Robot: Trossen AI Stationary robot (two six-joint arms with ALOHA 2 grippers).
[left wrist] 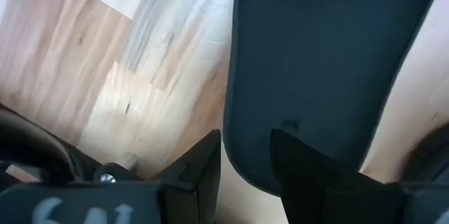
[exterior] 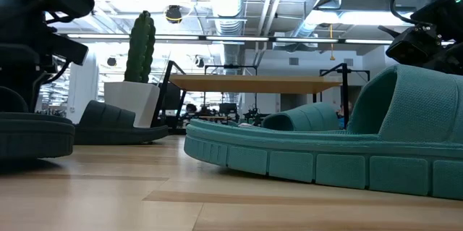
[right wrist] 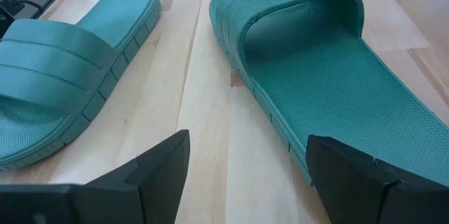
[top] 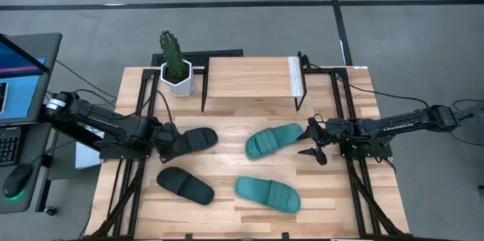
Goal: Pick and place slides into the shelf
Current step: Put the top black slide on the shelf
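Four slides lie flat on the plank table. The far black slide [top: 198, 138] [left wrist: 323, 55] has its heel end under my left gripper [top: 168, 143] [left wrist: 245, 147]. That gripper points down, and its fingers stand a little apart over the heel's rim. A second black slide [top: 185, 186] lies nearer the front. My right gripper [top: 312, 141] [right wrist: 245, 161] stands open just right of the far teal slide's [top: 274, 140] [right wrist: 330, 76] heel, holding nothing. The other teal slide [top: 268, 193] [right wrist: 63, 55] lies near the front. The shelf [top: 249, 78] [exterior: 253, 82] stands at the far edge. My left gripper comes at the black slide's heel end [left wrist: 242, 171] from above, pointing down. One finger [left wrist: 203, 168] stands outside the rim and the other [left wrist: 298, 164] over the footbed. I cannot tell whether either one touches the slide.
A cactus in a white pot [top: 178, 75] stands left of the shelf. Black frame rails [top: 340, 112] run along both table sides. A laptop [top: 19, 75] sits off the table's left edge. Bare planks [top: 227, 162] lie between the slides.
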